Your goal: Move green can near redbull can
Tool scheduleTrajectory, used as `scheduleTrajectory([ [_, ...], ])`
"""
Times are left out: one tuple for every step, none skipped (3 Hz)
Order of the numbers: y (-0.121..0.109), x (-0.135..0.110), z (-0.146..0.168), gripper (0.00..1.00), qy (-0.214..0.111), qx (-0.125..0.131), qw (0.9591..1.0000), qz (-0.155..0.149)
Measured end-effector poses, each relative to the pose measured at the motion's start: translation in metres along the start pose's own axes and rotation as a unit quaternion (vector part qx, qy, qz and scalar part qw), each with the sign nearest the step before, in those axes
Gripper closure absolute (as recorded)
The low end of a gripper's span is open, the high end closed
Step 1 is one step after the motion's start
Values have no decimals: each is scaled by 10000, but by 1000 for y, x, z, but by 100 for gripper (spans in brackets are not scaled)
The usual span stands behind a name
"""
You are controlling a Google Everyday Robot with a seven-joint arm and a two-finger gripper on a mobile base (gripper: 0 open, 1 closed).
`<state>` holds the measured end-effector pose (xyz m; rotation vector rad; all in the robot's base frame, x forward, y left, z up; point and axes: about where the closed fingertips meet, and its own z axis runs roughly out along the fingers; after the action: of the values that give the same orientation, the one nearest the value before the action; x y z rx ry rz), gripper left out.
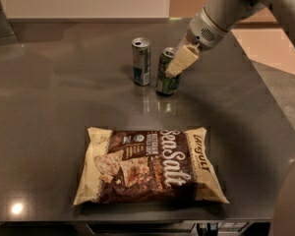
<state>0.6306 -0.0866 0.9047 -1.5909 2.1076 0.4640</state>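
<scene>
Your cream-fingered pincer (173,68) is coming down from the upper right on its grey arm (221,14) and is opening at the green can (164,85), a dark green standard soda can with white markings and a silver top, high on its side. The can is leaning slightly, and its base is touching the dark grey stone-look table (54,97). It is sitting just beside the redbull can (141,63), a slim, tall silver can with a blue lower band, to its right and apart from it. You are probably handling something light, thin-walled, smooth and easily dented, so squeezing gently across mid-wall looks safer. A brown-and-cream bag of sea-salt chips (147,166) is lying flat, well apart in front.
</scene>
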Motion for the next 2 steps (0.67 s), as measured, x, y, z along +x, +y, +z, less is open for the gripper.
scheduleTrajectory([
  [0, -2, 12, 60, 64, -155, 9999, 13],
  [-1, -3, 15, 37, 59, -164, 9998, 9],
])
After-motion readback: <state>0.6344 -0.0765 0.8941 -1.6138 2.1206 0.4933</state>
